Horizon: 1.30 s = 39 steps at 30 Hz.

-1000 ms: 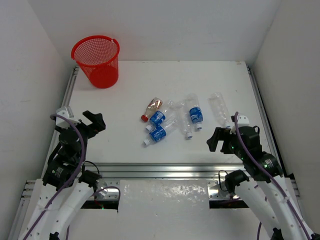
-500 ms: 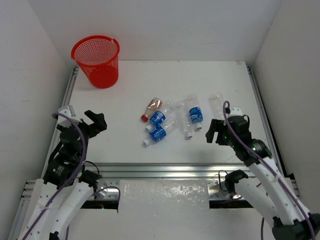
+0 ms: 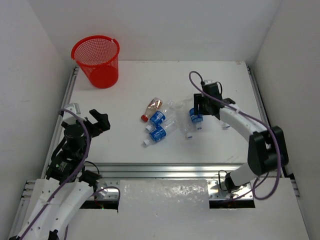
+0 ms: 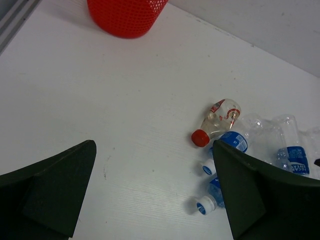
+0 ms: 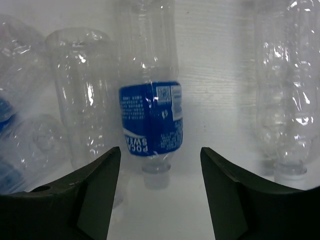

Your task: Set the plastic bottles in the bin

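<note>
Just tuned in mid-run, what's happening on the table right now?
The right gripper is above the bottles, jaws partly open over a blue-labelled bottle, not gripping it. The left gripper hangs open and empty near its base. Every bottle in view lies on the table; the bin at the far left corner holds none that shows.

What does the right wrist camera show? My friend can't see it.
A clear bottle with a blue label lies on the white table, cap toward the camera, below the open dark fingers of the right end effector. Other clear bottles lie on both sides.
</note>
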### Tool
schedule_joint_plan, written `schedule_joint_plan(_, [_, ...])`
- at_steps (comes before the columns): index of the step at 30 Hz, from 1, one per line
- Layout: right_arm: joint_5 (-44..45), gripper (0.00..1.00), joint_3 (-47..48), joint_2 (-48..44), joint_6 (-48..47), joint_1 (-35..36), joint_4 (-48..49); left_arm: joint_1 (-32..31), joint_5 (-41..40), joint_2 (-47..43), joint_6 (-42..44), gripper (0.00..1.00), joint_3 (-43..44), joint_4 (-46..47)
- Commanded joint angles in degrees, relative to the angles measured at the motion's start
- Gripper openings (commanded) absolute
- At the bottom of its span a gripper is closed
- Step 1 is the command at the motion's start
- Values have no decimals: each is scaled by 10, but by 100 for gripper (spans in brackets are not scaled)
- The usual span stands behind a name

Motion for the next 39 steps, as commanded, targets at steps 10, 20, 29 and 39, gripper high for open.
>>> schedule_joint_plan(10, [-51, 63, 87, 191, -29, -23, 22, -24, 27, 17, 18, 100, -5, 35])
schedule_joint_plan(20, [-51, 27, 11, 34, -3, -26, 46, -35, 170, 71, 49, 100, 10, 63])
schedule_joint_plan(29, [-294, 26, -76, -214, 1, 15, 82, -35, 540, 140, -110, 100, -23, 381])
schedule_joint_plan(39, [-723, 25, -134, -304, 180, 76, 356, -111, 573, 252, -182, 100, -32, 616])
